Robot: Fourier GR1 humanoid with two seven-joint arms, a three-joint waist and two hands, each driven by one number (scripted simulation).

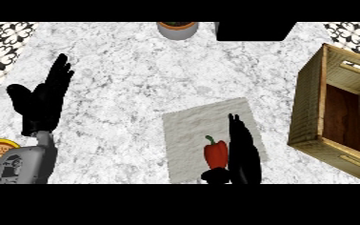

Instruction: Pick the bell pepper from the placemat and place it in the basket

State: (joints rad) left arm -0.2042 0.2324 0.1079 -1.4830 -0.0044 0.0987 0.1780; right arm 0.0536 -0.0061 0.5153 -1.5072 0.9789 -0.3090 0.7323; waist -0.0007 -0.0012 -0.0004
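Lying by the near edge of the placemat [200,119], the pepper [216,153] has the right hand [243,158] just beside it, fingers straight, thumb seemingly under its tip. Curl round its middle before lifting toward the basket [306,106] at the right edge of the bench [126,76]. The left hand [42,102] rests open.

Marbled counter [126,76], grey placemat [188,124], wooden basket [308,106] at right, pot [177,30] at far edge

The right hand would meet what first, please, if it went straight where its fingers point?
Past the placemat the way looks free; the right hand would probably reach the black object at the far edge.
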